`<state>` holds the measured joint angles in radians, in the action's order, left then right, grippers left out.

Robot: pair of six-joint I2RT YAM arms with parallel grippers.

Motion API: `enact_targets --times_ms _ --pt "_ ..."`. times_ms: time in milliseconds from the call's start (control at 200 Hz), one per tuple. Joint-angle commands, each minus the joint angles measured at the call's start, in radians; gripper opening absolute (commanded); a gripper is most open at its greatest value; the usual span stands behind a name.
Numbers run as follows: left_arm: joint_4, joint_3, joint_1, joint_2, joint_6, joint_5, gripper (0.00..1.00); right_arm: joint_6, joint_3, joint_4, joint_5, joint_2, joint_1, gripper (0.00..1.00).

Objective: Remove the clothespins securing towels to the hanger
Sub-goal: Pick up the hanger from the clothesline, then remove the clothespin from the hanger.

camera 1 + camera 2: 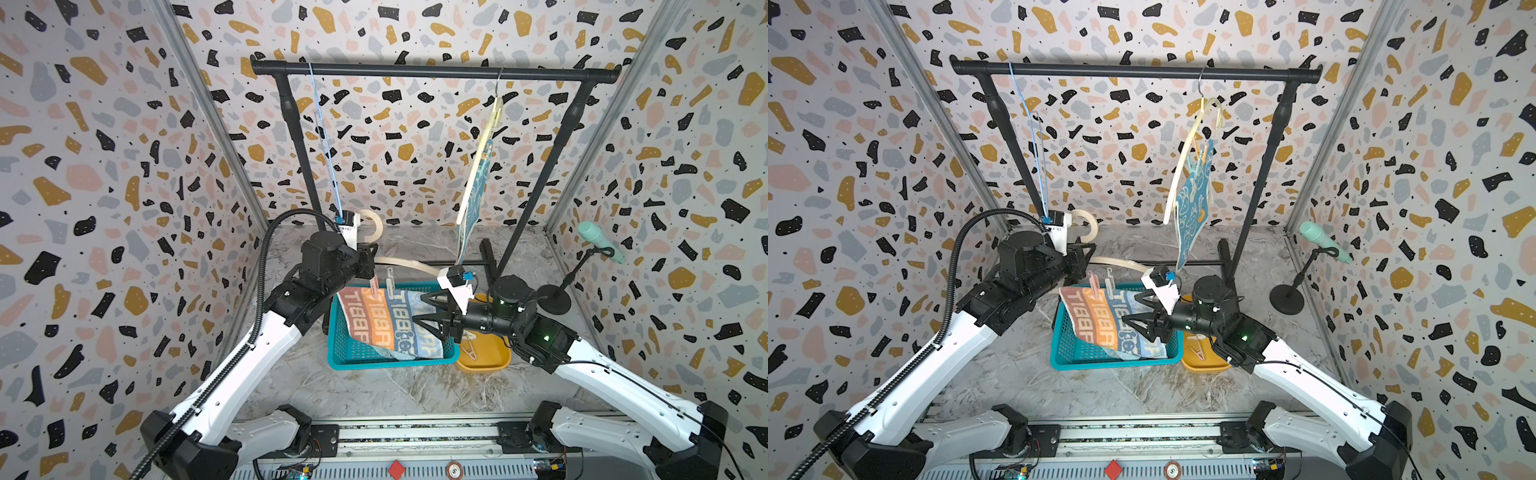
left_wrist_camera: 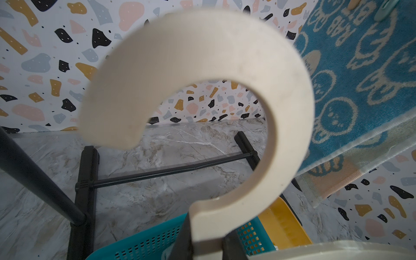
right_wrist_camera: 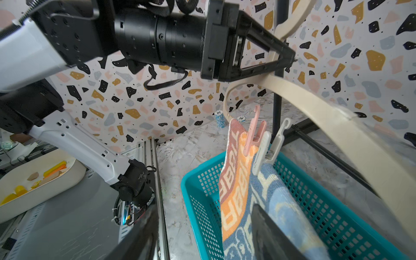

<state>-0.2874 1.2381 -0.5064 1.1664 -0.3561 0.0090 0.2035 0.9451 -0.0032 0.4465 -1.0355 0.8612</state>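
— Two pegs on this one: pink clothespin (image 3: 253,132) and white clothespin (image 3: 263,146), close together, pinning the striped towel (image 1: 374,320) to the cream hanger (image 2: 202,67) above the teal basket (image 1: 390,365).
— Claws?
— Left gripper (image 3: 289,57) clamped narrow on the hanger near its hook. Right gripper (image 1: 419,309) spread wide, empty, just beside the towel.
— Risks?
— Pegs sit so close that wide jaws could take both, or pinch terry instead. Pulling without squeezing a peg open might twist the hanger in the left grip. A freed peg could drop into the basket, missing the yellow tray (image 1: 486,361).
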Motion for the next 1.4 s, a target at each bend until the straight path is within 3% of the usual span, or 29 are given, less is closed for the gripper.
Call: enact_targets --times_ms 0,871,1392 --pt "0.026 0.039 -0.004 -0.023 -0.009 -0.009 0.0 -0.015 0.011 0.05 -0.059 -0.011 0.017 0.66" --pt "-0.016 0.049 -0.015 -0.046 -0.058 -0.014 0.0 -0.026 0.183 -0.011 -0.313 -0.202 0.102 0.68" --pt "-0.028 0.074 -0.049 -0.017 -0.066 -0.008 0.0 -0.032 0.251 -0.062 -0.377 -0.288 0.111 0.68"
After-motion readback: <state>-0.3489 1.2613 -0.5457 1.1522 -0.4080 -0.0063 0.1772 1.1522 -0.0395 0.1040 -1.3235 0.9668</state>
